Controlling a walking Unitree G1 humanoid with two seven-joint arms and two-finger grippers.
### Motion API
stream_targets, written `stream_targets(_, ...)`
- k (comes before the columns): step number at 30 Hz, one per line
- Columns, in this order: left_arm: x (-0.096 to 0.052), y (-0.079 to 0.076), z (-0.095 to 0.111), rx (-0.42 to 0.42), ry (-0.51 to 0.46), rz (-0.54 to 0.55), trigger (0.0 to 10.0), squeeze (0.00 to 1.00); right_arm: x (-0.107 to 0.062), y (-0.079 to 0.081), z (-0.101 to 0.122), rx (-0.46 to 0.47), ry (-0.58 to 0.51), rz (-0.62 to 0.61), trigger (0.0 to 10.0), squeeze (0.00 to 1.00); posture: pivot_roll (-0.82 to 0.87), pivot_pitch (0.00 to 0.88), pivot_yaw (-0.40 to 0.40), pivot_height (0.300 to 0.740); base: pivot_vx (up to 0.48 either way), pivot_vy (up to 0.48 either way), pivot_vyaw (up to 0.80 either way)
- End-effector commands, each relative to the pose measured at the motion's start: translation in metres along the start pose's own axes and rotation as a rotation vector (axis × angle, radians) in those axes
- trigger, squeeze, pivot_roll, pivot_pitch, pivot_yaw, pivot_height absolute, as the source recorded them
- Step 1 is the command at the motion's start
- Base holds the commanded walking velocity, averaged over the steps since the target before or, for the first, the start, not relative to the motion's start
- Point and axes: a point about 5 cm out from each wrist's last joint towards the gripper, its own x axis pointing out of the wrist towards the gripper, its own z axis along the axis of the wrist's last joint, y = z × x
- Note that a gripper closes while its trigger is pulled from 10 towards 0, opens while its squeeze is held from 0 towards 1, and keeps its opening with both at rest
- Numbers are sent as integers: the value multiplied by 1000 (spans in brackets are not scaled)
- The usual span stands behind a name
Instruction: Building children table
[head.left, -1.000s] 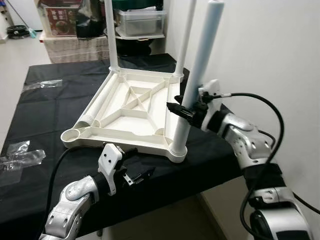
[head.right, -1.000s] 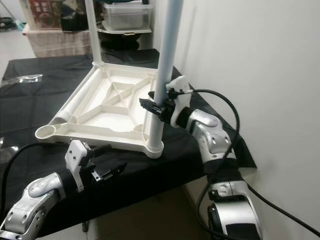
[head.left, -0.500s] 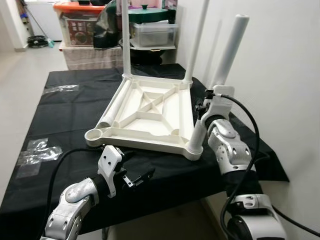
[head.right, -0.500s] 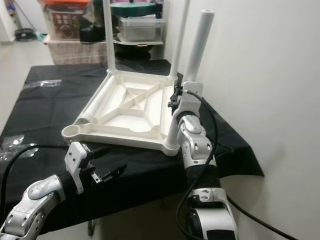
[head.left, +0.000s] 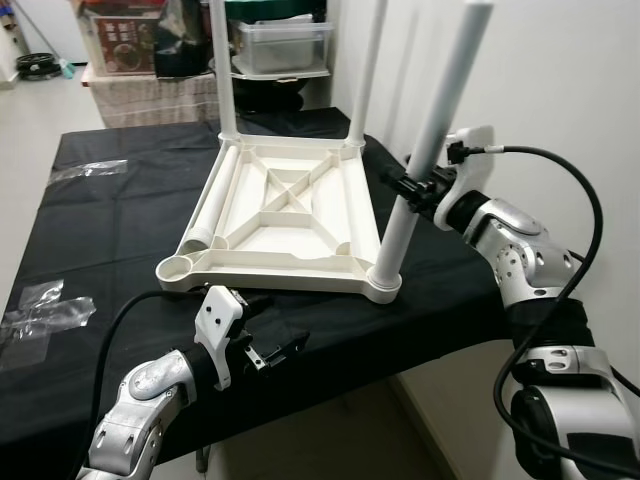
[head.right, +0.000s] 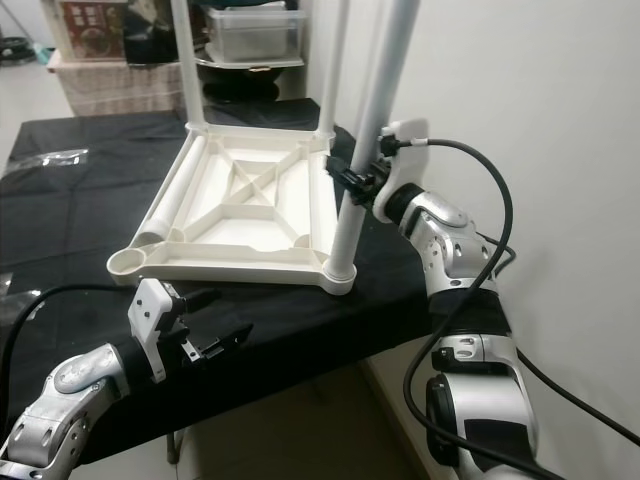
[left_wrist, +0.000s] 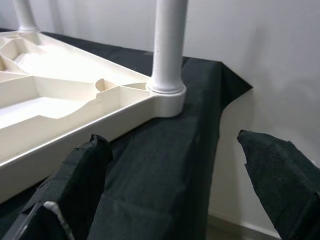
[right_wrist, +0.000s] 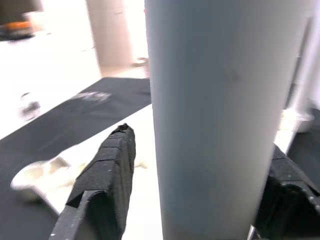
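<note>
Right gripper (head.left: 408, 187) clamped on white table leg (head.left: 432, 138) in upturned tabletop (head.left: 290, 215) at desk's right edge; left gripper (head.left: 268, 348) spread, idle. Likely seating it; next, fourth leg.

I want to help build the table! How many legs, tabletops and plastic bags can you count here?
Standing legs: 3
Lying leg: 1
Tabletop: 1
Plastic bags on the table: 0
Total: 5
</note>
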Motion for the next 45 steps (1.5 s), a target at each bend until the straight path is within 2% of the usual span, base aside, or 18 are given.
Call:
stream_targets(1,-2,0,0,2,9,-1,10000,0,1,14,-13,-5,45,136,0,0,59,0,-85,740,0,0,0)
stream_targets(5,-5,2,0,7,15,4,10000,0,-3,24,-32,-29,127,236,0,0,68,0,-91,740,0,0,0)
stream_targets(9,-8,2,-1,7,21,9,10000,0,6,-12,-59,-20,294,-345,0,0,66,0,-87,740,0,0,0)
stream_targets(11,-6,0,-2,3,21,4,10000,0,-11,-29,-84,73,342,-791,0,0,64,0,-81,740,0,0,0)
stream_targets(15,-5,-1,-1,1,20,-1,10000,0,-19,-20,-101,112,372,-918,0,0,64,0,-81,740,0,0,0)
stream_targets(16,-4,-1,-1,2,20,-4,10000,0,-17,-3,-110,125,389,-897,1059,0,60,0,-71,740,0,0,0)
stream_targets(17,-4,-1,-1,2,20,-5,10000,0,-13,6,-110,130,378,-846,10000,0,57,0,-67,740,0,0,0)
stream_targets(23,-4,0,-1,3,21,-9,10000,0,-1,15,-93,127,265,-715,10000,0,51,0,-67,740,0,0,0)
stream_targets(24,-4,0,-1,3,21,-10,10000,0,1,9,-78,119,192,-692,10000,1000,51,0,-67,740,0,0,0)
stream_targets(29,-3,-1,-1,-1,17,-8,10000,0,10,-6,-44,98,95,-561,10000,1000,49,0,-74,740,0,0,0)
stream_targets(30,-4,-1,-1,-4,16,-6,10000,0,13,-8,-35,107,72,-478,10000,0,52,0,-76,740,0,0,0)
stream_targets(37,-5,-1,-2,-4,19,-4,10000,0,5,-4,-13,21,-12,-93,10000,0,58,0,-82,740,0,0,0)
stream_targets(38,-5,-1,-1,-3,18,-3,10000,0,2,0,-17,-2,12,-10,7529,0,60,0,-82,740,0,0,0)
stream_targets(39,-5,-1,-1,-3,18,-3,10000,0,2,0,-17,-2,12,-10,7529,0,60,0,-82,740,0,0,0)
stream_targets(40,-5,-1,-1,-2,18,-2,10000,0,1,3,-22,7,38,42,2549,0,63,0,-82,740,0,0,0)
stream_targets(41,-5,-1,-1,-2,18,-2,10000,0,1,3,-22,7,38,42,2549,0,63,0,-82,740,0,0,0)
stream_targets(42,-5,0,-1,-1,17,-2,10000,0,2,3,-27,43,61,50,0,0,63,0,-82,740,0,0,0)
stream_targets(45,-6,0,0,0,18,1,10000,0,6,3,-43,44,148,0,0,0,71,0,-86,740,0,0,0)
